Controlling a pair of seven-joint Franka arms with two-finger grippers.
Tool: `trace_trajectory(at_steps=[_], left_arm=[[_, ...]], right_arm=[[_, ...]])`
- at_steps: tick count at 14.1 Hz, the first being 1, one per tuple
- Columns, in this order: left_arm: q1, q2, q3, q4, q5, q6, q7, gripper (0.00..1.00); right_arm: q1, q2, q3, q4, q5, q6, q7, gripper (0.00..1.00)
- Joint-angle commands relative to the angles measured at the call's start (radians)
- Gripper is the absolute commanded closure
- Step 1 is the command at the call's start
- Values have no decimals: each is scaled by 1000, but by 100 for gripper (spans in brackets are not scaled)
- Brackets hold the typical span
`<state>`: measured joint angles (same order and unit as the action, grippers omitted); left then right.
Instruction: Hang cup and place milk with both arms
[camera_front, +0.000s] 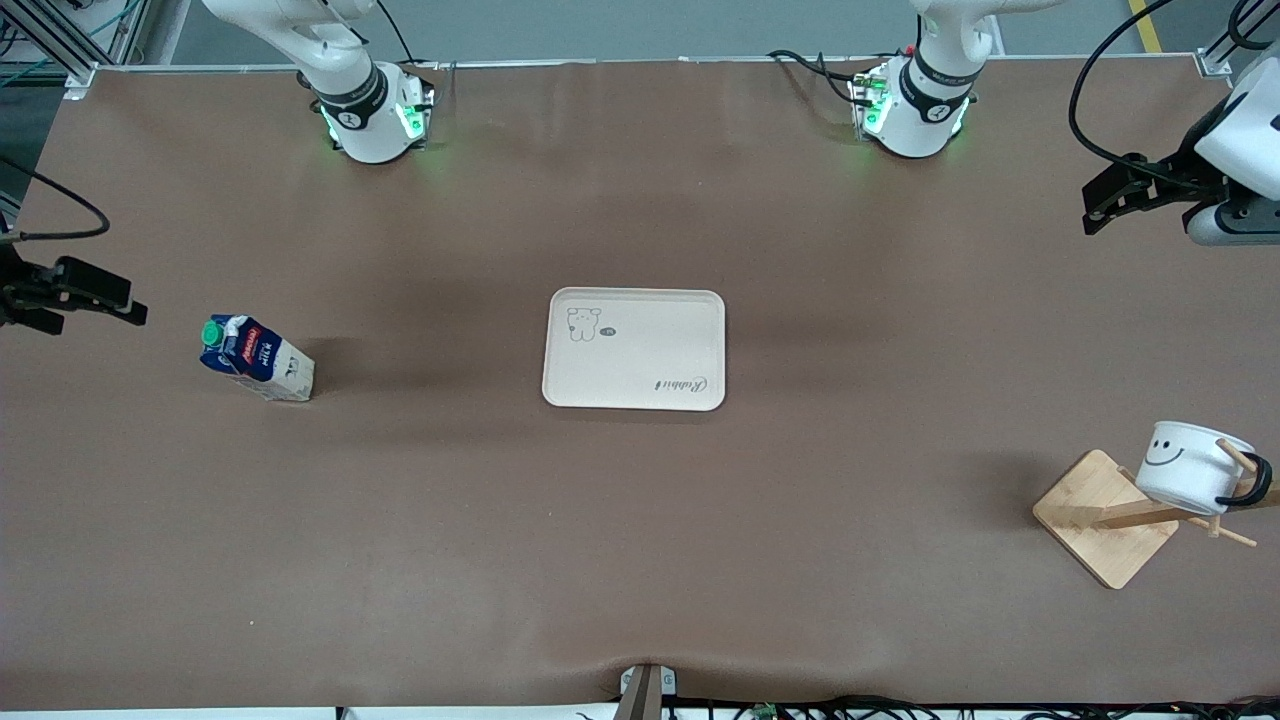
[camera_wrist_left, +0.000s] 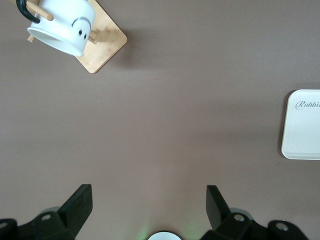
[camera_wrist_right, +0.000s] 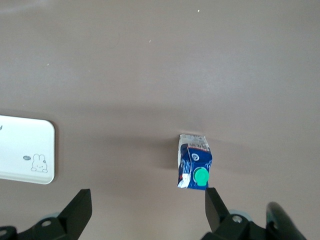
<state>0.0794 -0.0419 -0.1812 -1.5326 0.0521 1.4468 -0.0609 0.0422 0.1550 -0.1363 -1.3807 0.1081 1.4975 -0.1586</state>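
Observation:
The cup (camera_front: 1192, 462), a white mug with a smiley face, hangs by its black handle on a peg of a wooden rack (camera_front: 1103, 518) at the left arm's end of the table. It also shows in the left wrist view (camera_wrist_left: 62, 27). The milk (camera_front: 255, 358) stands on the table at the right arm's end, and also shows in the right wrist view (camera_wrist_right: 195, 161). My left gripper (camera_front: 1098, 207) (camera_wrist_left: 147, 200) is open and empty, up over bare table. My right gripper (camera_front: 128, 308) (camera_wrist_right: 147, 205) is open and empty, up over the table beside the milk.
A cream tray (camera_front: 635, 390) with a rabbit drawing lies at the table's middle, with nothing on it. Its edge shows in the left wrist view (camera_wrist_left: 302, 130) and the right wrist view (camera_wrist_right: 25, 155). A brown mat covers the table.

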Motion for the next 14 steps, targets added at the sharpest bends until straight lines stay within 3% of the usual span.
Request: trace_trajectory(at_steps=[1, 5, 14], left_arm=[[13, -41, -1, -43, -20, 12, 4, 0], [14, -38, 6, -38, -43, 12, 6, 0], [28, -29, 8, -21, -47, 11, 24, 0]], right_arm=[[15, -138, -3, -189, -42, 57, 2, 0], [12, -229, -5, -348, -56, 98, -5, 0], [21, -227, 0, -341, -90, 78, -9, 0]])
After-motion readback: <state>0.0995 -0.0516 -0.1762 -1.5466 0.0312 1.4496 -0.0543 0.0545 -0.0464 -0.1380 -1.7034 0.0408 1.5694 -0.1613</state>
